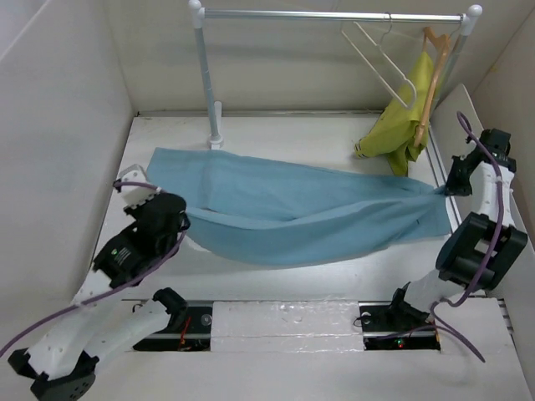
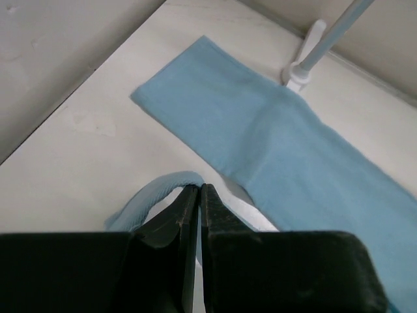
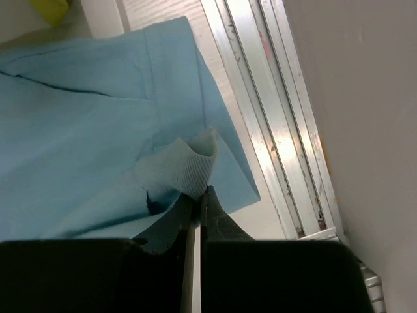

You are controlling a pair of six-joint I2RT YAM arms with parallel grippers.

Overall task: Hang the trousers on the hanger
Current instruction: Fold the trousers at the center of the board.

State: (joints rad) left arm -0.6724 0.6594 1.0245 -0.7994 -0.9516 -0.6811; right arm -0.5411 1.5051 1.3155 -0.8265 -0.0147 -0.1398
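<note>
The light blue trousers (image 1: 292, 213) lie stretched across the table from back left to right. My left gripper (image 1: 180, 219) is shut on a fold of the trousers' near edge (image 2: 150, 192); one leg (image 2: 273, 137) runs away toward the rack base. My right gripper (image 1: 449, 187) is shut on the waistband end (image 3: 189, 166), lifted slightly. The cream-white hanger (image 1: 380, 58) hangs on the rail at the back right, beside the tan wooden one.
A metal rack (image 1: 334, 14) with a white post (image 1: 209, 83) stands at the back. A yellow-green garment (image 1: 401, 125) hangs on the tan wooden hanger (image 1: 433, 75). White walls enclose the table. An aluminium rail (image 3: 280, 124) runs along the right edge.
</note>
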